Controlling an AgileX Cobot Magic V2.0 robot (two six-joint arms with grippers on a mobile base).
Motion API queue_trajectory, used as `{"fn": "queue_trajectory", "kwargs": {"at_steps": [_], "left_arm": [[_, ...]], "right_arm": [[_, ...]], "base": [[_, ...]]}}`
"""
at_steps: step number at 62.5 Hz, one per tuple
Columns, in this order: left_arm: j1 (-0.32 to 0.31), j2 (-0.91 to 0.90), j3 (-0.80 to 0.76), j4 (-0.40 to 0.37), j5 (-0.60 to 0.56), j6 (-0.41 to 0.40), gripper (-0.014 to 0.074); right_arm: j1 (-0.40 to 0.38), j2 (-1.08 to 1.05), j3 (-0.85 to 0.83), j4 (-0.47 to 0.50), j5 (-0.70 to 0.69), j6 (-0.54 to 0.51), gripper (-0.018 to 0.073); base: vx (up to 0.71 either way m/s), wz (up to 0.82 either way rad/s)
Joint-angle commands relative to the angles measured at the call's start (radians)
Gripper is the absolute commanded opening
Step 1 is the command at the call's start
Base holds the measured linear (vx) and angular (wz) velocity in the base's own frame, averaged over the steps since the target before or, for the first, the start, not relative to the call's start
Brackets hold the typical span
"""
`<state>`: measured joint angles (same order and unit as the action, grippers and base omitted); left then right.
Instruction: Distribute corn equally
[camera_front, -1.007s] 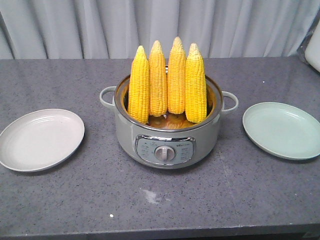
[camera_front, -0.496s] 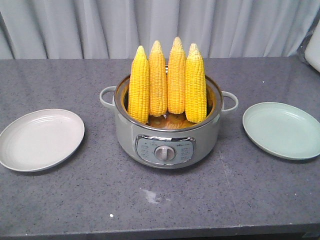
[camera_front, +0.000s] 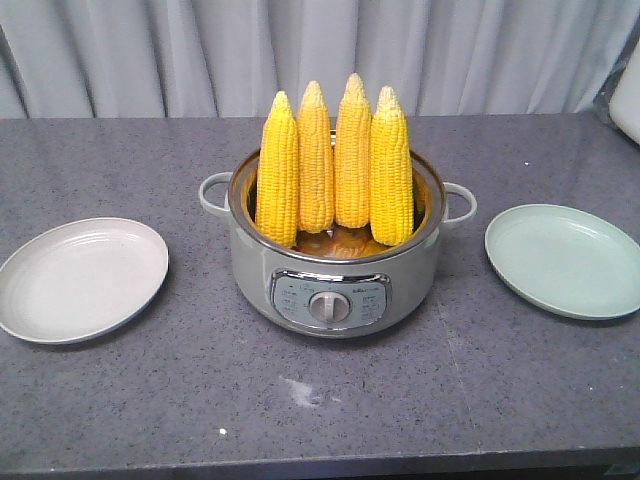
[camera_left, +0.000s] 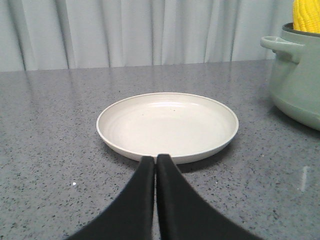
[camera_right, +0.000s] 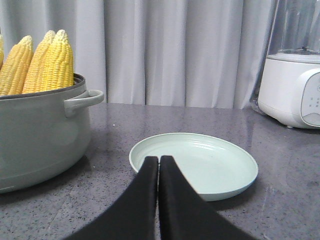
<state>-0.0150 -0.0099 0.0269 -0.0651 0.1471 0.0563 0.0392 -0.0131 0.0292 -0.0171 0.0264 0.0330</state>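
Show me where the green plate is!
Front view: the green plate sits on the table, right of the pot of corn, just beyond the right gripper.

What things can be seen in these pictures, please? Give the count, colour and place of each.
corn cobs: four, yellow, standing upright in the pot
electric pot: one, grey-green, middle of the table
cream plate: one, off-white, left of the pot, empty
green plate: one, pale green, right of the pot, empty
white appliance: one, white, far right at the back
table: one, speckled grey
curtain: pale grey, behind the table
left gripper: black, shut, before the cream plate
right gripper: black, shut, before the green plate
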Motion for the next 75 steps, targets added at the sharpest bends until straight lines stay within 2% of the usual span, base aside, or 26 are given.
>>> {"fn": "queue_trajectory", "kwargs": {"at_steps": [1,22,29,34,38,45,48,52,59,70,75], "left_arm": [[0.0,-0.017,0.003,-0.002,-0.078,-0.011,-0.0007],[0.0,-0.017,0.003,-0.002,-0.08,-0.011,-0.0007],[0.0,-0.017,-0.001,-0.006,-0.097,-0.03,-0.0007],[0.0,-0.017,-0.004,-0.017,-0.117,-0.098,-0.0007],[0.0,-0.017,-0.004,-0.052,-0.133,-0.168,-0.0007],[0.0,-0.017,-0.004,-0.172,-0.159,-0.348,-0.0007],[0.0,-0.017,-0.004,-0.23,-0.161,-0.427,-0.0007],[0.0,-0.017,-0.004,-0.274,-0.159,-0.488,-0.0007],[0.0,-0.017,-0.004,-0.272,-0.158,-0.508,-0.0007],[0.0,-0.017,-0.004,-0.276,-0.156,-0.51,-0.0007],[0.0,-0.017,-0.004,-0.32,-0.164,-0.521,-0.0007]], "right_arm": [[-0.006,-0.004,0.008,-0.011,-0.072,-0.008,-0.0004],[-0.006,-0.004,0.008,-0.01,-0.074,-0.007,-0.0004],[-0.006,-0.004,0.008,0.023,-0.081,0.038,-0.0004],[-0.006,-0.004,0.008,0.102,-0.081,0.125,-0.0004],[-0.006,-0.004,0.008,0.217,-0.081,0.225,-0.0004],[-0.006,-0.004,0.008,0.418,-0.08,0.41,-0.0004],[-0.006,-0.004,0.008,0.498,-0.08,0.457,-0.0004],[-0.006,-0.004,0.008,0.578,-0.08,0.493,-0.0004],[-0.006,-0.004,0.008,0.655,-0.081,0.488,-0.0004],[-0.006,-0.004,0.008,0.655,-0.088,0.488,-0.0004],[-0.006,-0.004,0.008,0.655,-0.126,0.488,-0.0004]], "base": [[0.0,0.0],[0.0,0.0],[0.0,0.0],[0.0,0.0],[0.0,0.0],[0.0,0.0],[0.0,0.0],[0.0,0.0],[0.0,0.0],[0.0,0.0],[0.0,0.0]]}}
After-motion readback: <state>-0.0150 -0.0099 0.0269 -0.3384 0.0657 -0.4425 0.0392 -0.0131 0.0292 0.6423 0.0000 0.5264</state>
